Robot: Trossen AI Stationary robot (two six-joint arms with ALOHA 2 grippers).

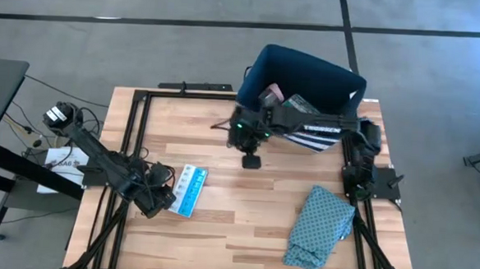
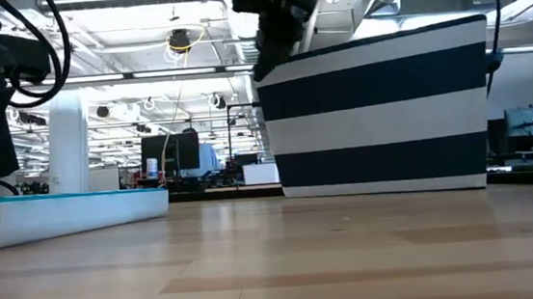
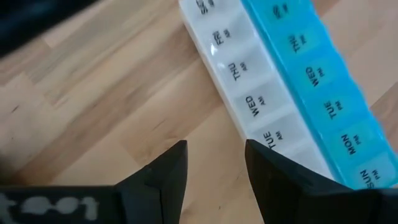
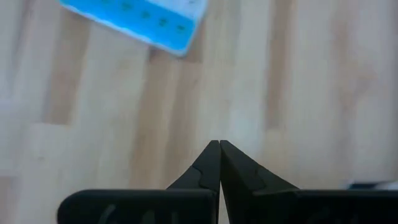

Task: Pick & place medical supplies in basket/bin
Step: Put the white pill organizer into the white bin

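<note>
High view: my left gripper (image 1: pixel 164 198) sits low at lower left of the frame, fingers parted and holding nothing, just beside the flat white-and-light-blue plastic pill-organizer strip (image 1: pixel 190 189). Left wrist view confirms it: the organizer (image 3: pixel 292 93) lies flat on the wood slats, below and off to one finger's side rather than between the pair.

My right gripper (image 1: pixel 251 161) hangs at centre frame, just in front of the large dark navy soft-sided tub with white stripes (image 1: pixel 304 88); its fingers are pressed together on nothing, per the right wrist view. I see a few items already inside the tub, upper right.

Risks, as I judge them:
- Organizer is off-centre to the left fingers. Lowering and closing here would likely nudge it sideways or pinch only one edge, and the long strip could pivot and drop.
- A strip this long carried crosswise may catch the tub's rim.
- Right arm lies along the straight path to the tub; collision possible unless I pull it clear first.

Room: open wood between organizer and tub. Teal patterned cloth (image 1: pixel 321 229) at lower right, well apart. Black frame rails run along the table's left edge, close behind the left arm.
</note>
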